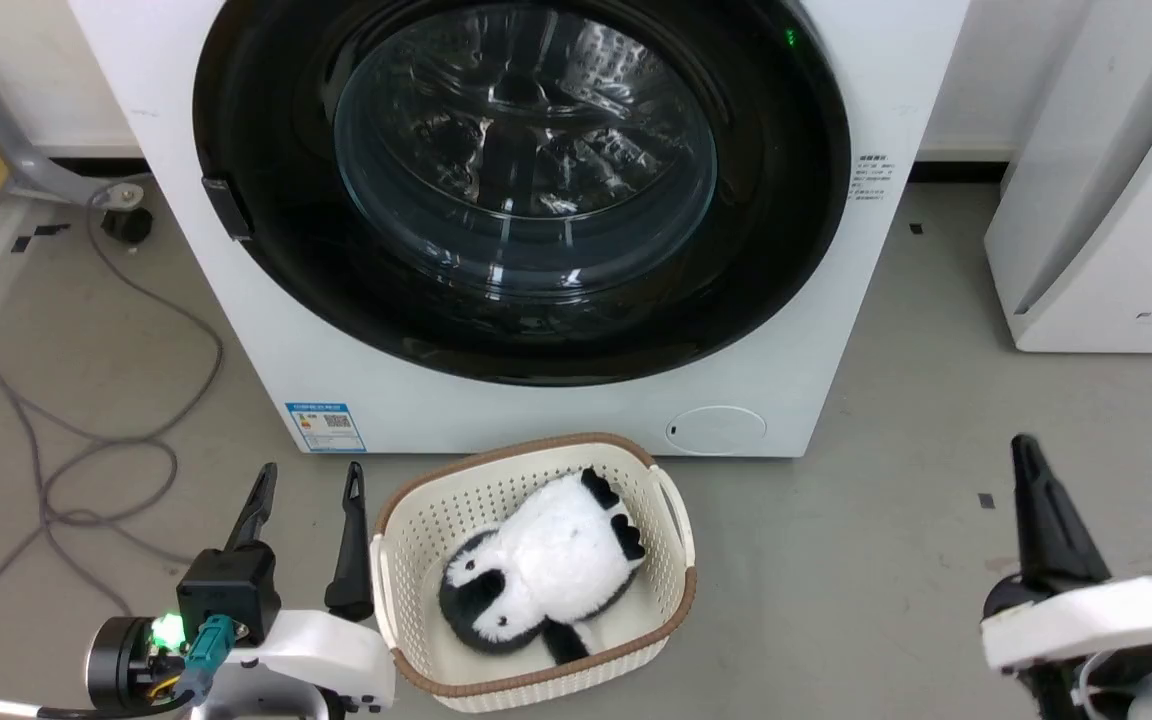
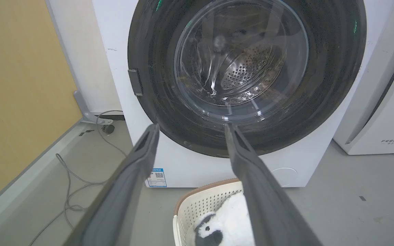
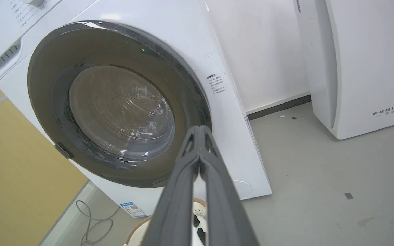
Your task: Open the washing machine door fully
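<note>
The washing machine door [image 1: 526, 190] is a big round glossy black disc with a clear glass bowl centre, lying flush against the white machine front [image 1: 826, 300]. A small dark latch tab [image 1: 226, 208] sits on its left rim. The door [image 2: 248, 71] and tab [image 2: 135, 82] face my left wrist camera too, and the door [image 3: 115, 106] appears tilted in the right wrist view. My left gripper [image 1: 308, 478] is open at the lower left, well short of the door, with nothing between its fingers. My right gripper [image 1: 1026, 450] is shut and empty at the lower right; in the right wrist view the right gripper [image 3: 200, 127] has its tips together.
A cream laundry basket [image 1: 681, 520] holding a black-and-white plush toy [image 1: 546, 560] stands on the grey floor right before the machine, between my arms. Loose grey cables [image 1: 106, 440] lie at the left. A white appliance [image 1: 1106, 200] stands at the right. A small round white flap [image 1: 716, 430] sits low on the machine.
</note>
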